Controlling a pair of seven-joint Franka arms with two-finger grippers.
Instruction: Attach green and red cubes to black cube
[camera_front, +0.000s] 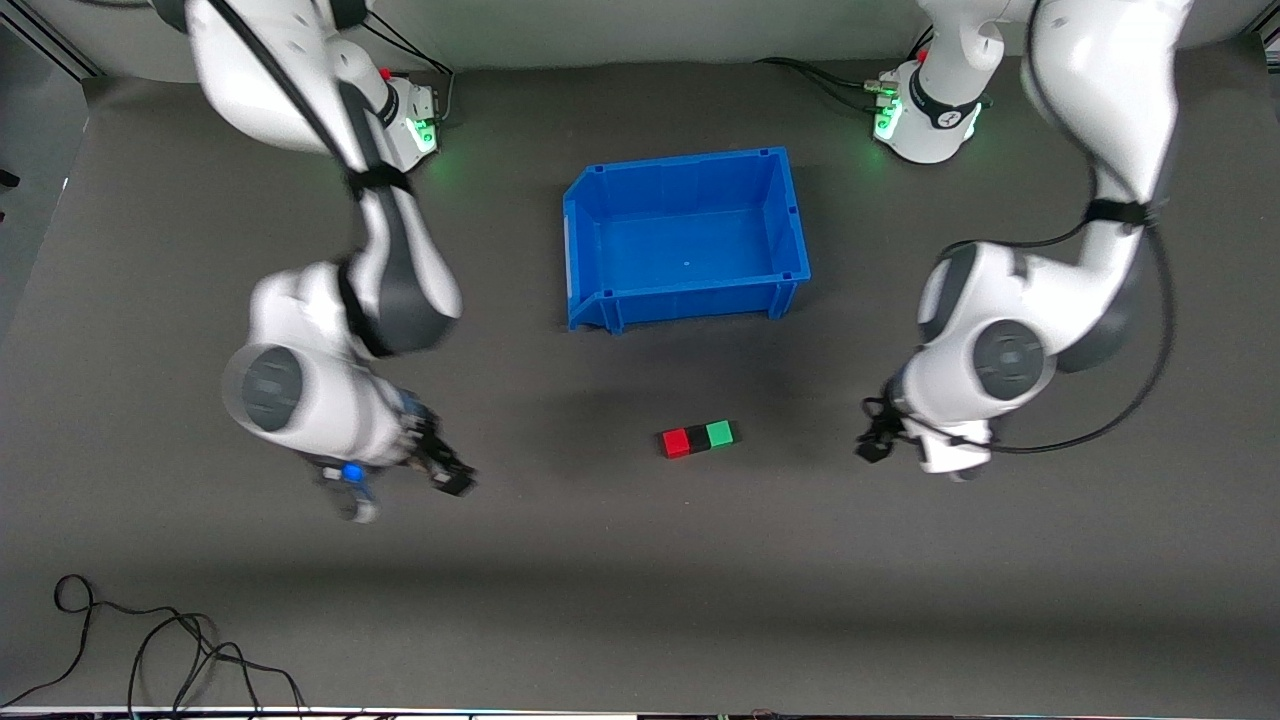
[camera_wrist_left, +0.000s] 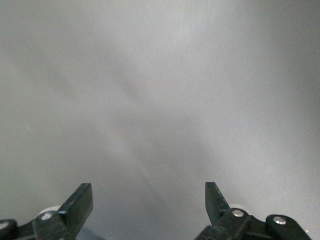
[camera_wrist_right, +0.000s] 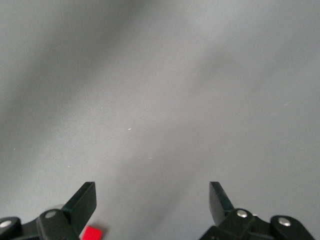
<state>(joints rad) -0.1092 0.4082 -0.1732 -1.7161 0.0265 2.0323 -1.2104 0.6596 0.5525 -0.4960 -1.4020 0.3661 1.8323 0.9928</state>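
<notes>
The red cube (camera_front: 676, 442), the black cube (camera_front: 698, 438) and the green cube (camera_front: 720, 433) lie touching in one row on the table, with the black one in the middle. My right gripper (camera_front: 452, 477) is open and empty over the table, apart from the row toward the right arm's end. In the right wrist view the open gripper (camera_wrist_right: 152, 192) shows bare table and a piece of the red cube (camera_wrist_right: 92, 233) by one finger. My left gripper (camera_front: 878, 445) is open and empty toward the left arm's end. The left wrist view shows the open gripper (camera_wrist_left: 149, 192) over bare table only.
A blue bin (camera_front: 700, 300) stands empty, farther from the front camera than the cube row. A black cable (camera_front: 150, 650) lies on the table near the front edge toward the right arm's end.
</notes>
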